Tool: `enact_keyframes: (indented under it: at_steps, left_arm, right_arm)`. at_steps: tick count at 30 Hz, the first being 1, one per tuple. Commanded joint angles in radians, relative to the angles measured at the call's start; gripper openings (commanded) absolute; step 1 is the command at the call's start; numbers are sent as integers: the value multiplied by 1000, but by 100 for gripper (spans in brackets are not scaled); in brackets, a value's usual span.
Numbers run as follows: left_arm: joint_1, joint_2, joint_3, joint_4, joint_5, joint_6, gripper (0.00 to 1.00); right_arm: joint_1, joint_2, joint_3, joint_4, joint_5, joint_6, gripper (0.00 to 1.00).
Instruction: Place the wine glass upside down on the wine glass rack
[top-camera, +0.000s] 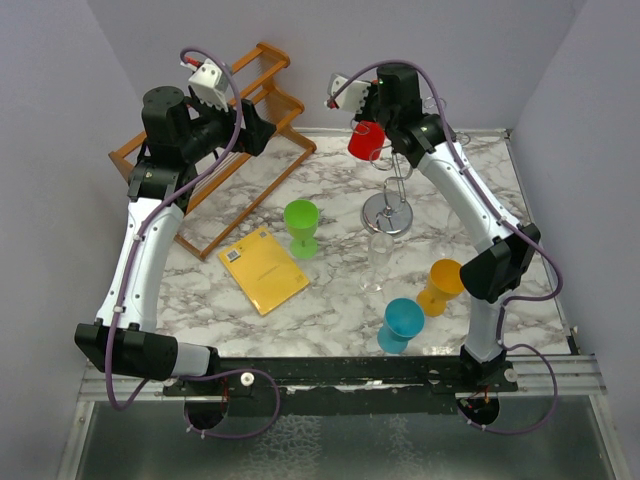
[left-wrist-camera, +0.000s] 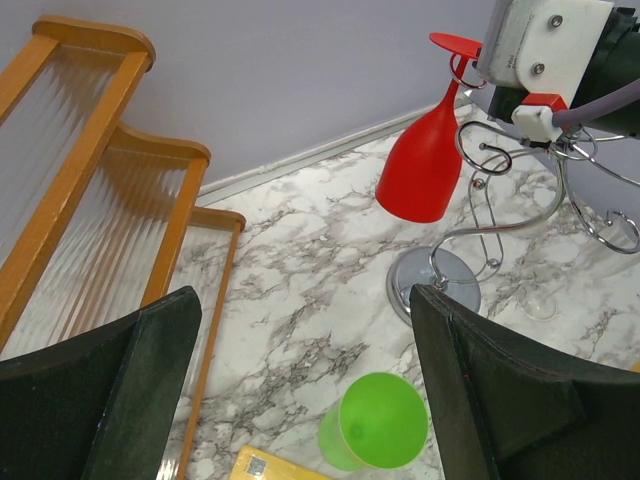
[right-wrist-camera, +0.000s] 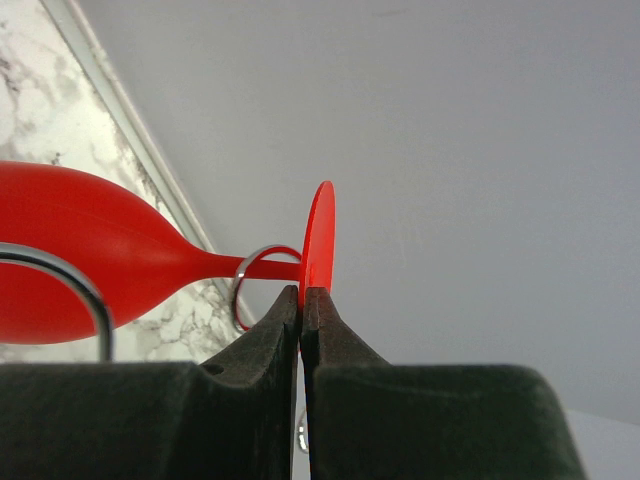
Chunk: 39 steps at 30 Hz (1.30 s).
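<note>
A: Where's the glass (left-wrist-camera: 420, 165)?
B: Upper right of the left wrist view, bowl down. Its stem is threaded through a scroll of the rack (left-wrist-camera: 430, 268), so the foot can catch there.
A: Grippers?
B: The right gripper (right-wrist-camera: 302, 295) pinches the foot's rim, probably to steady it. The left gripper (left-wrist-camera: 305, 295) is spread and holds nothing.

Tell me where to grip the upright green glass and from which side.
Grip the green glass at its short stem, under the bowl, coming level from the robot's left. It stands mouth up, so the flaring bowl should stop slipping. The wine glass rack stands to its right; the flat yellow booklet and the wooden rack lie left.
</note>
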Motion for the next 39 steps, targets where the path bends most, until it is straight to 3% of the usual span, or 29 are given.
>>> enact_keyframes:
  at_steps: [1,39]
  left_arm:
    - [5,-35,-19,29,-12,17,89]
    - [5,-72,-244,84,-63,146,89]
  right_arm:
    - [12,-51,-34,-6,-9,24,5]
    - [15,-128,-68,-92,-137,195,25]
